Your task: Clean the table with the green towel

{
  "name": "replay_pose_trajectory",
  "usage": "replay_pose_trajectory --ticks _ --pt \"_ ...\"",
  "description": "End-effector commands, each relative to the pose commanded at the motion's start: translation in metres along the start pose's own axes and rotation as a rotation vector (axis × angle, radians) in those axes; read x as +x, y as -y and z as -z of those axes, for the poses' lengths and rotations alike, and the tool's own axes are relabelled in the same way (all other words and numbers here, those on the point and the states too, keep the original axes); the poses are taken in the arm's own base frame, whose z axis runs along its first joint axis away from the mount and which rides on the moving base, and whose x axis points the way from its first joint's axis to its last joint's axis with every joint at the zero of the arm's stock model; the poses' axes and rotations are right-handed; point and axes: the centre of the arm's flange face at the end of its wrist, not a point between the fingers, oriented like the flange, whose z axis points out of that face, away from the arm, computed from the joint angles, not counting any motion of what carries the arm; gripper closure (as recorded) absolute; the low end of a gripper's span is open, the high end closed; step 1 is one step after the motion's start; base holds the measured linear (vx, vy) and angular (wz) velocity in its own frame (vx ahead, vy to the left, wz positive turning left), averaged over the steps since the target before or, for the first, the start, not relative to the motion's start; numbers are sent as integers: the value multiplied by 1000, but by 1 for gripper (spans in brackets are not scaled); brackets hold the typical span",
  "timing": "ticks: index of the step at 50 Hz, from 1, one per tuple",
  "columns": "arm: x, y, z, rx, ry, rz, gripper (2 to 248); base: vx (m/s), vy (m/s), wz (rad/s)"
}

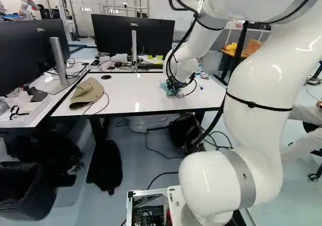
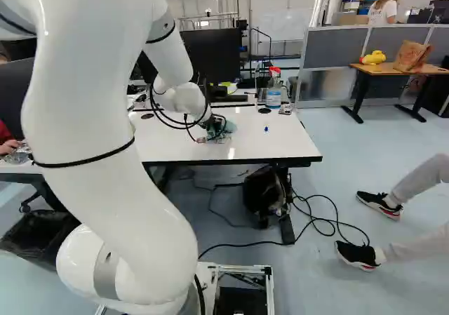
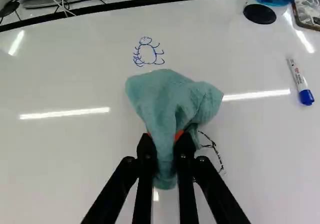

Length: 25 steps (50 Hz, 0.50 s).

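Wrist view | gripper clenches green towel, folds left loose ahead, likely for wiping table | blue doodle, twelve o'clock; black scribble, three o'clock: targets, I'd guess

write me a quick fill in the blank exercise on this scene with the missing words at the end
The gripper holds the green towel between its ____ fingers.
The small figure just ahead of the towel is drawn in ____.
The marks beside the gripper are ____.
The capped marker lies on a ____ tabletop.

Missing words: two; blue; black; white
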Motion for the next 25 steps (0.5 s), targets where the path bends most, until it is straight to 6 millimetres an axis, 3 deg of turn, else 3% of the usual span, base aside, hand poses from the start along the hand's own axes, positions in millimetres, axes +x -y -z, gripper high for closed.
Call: replay_pose_trajectory --ticks 25 --pt "-35 18 31 30 13 35 200 0 0 0"
